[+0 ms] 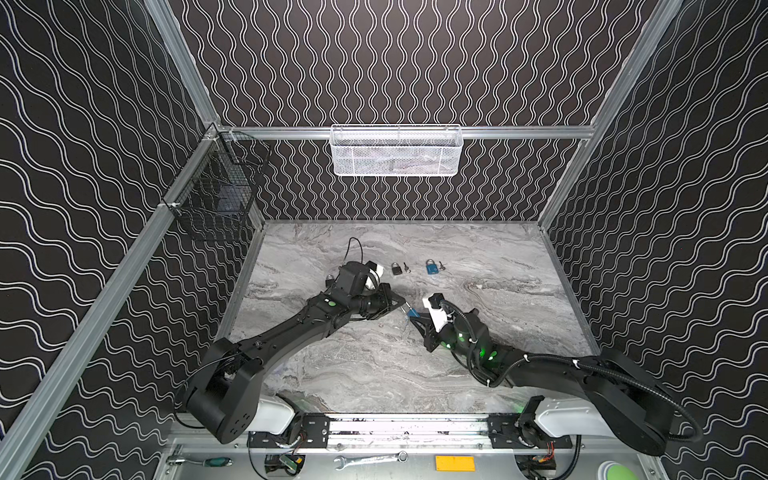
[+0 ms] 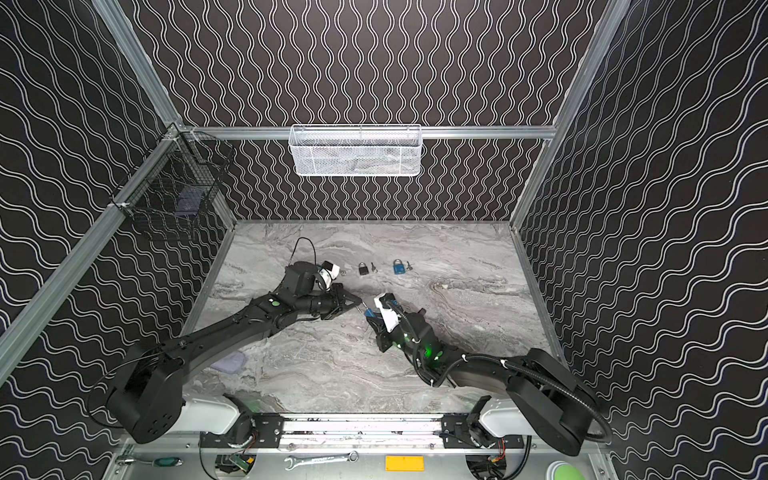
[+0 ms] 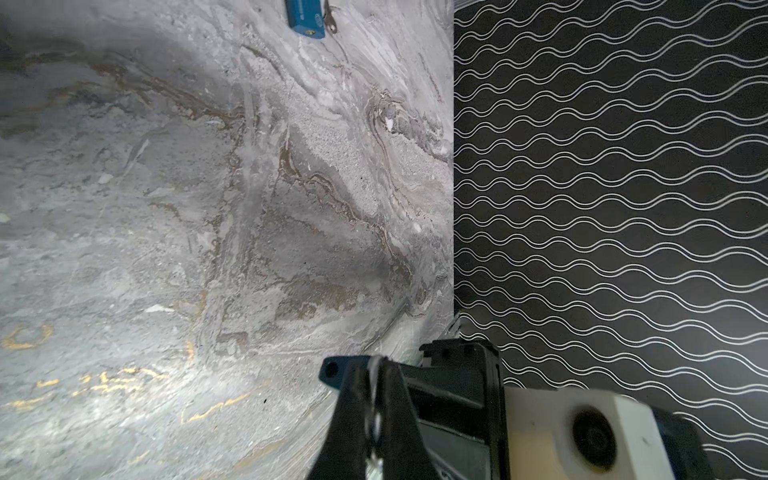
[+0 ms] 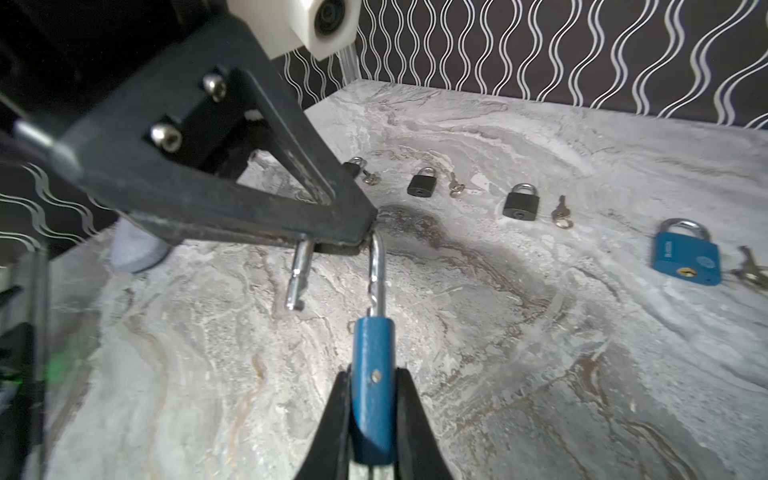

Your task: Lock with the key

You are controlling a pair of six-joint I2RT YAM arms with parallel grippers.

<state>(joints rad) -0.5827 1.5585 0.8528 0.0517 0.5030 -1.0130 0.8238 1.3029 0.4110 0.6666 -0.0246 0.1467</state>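
Note:
A blue padlock (image 4: 371, 399) is held edge-on above the marble table (image 4: 540, 353), with my right gripper (image 4: 372, 374) shut on its body. Its silver shackle (image 4: 376, 278) is pulled out and open, and the free leg (image 4: 299, 278) hangs clear of the body. My left gripper (image 4: 357, 239) is shut on the shackle's bend. In the left wrist view the left gripper (image 3: 376, 368) pinches the silver shackle, with a corner of the blue padlock (image 3: 331, 370) beside it. In both top views the left gripper (image 1: 402, 306) and the right gripper (image 1: 415, 318) meet mid-table. This padlock's key is hidden.
Along the far side of the table lie black padlocks (image 4: 423, 183) (image 4: 521, 202) and a second blue padlock (image 4: 685, 257), each with keys (image 4: 561, 214) beside it. A grey cloth (image 2: 228, 363) lies near the left arm. A white basket (image 1: 397, 149) and a black basket (image 1: 216, 195) hang on the walls.

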